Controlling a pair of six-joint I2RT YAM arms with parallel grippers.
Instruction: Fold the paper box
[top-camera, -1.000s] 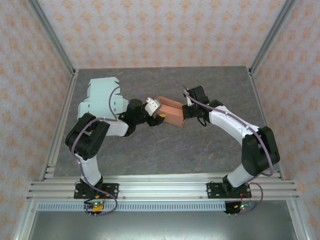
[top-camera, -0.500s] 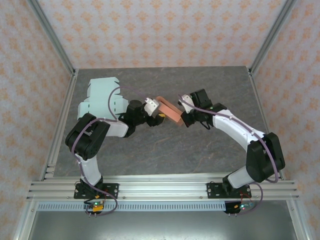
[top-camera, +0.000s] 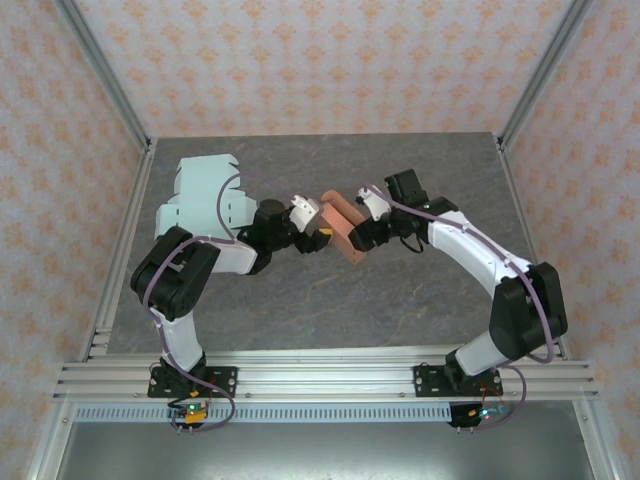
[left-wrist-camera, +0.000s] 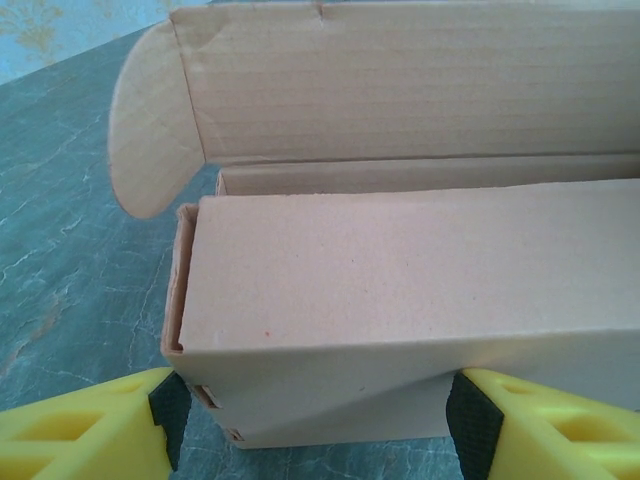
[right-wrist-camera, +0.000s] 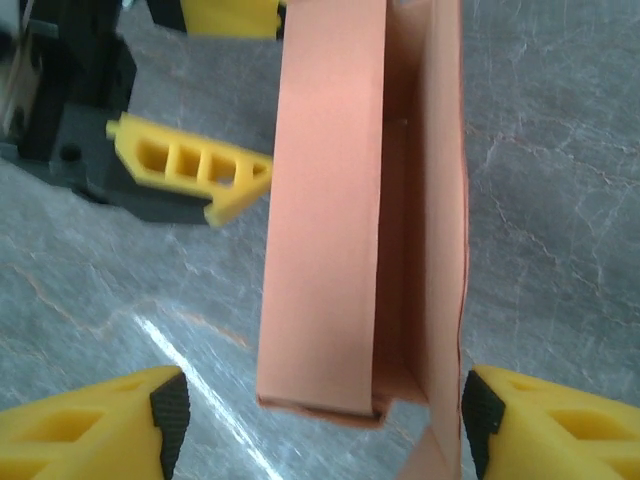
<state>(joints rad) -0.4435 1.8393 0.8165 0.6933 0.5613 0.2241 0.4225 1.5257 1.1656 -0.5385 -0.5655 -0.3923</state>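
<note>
The cardboard box (top-camera: 343, 228) is near the middle of the desk (top-camera: 300, 300), with the left claw (left-wrist-camera: 318, 415) open at its long side. The right claw (right-wrist-camera: 320, 415) is spread wide apart, straddling the box's open end without gripping it.

The top camera sits high above and behind the arm bases, looking down and forward over the whole table (top-camera: 300, 290), with the bases along the bottom of the frame. The left wrist camera looks out from the left gripper (left-wrist-camera: 320, 425), very close on the paper box (left-wrist-camera: 400, 290). The right wrist camera looks down on the same box from near, with the left gripper in its upper left.
</note>
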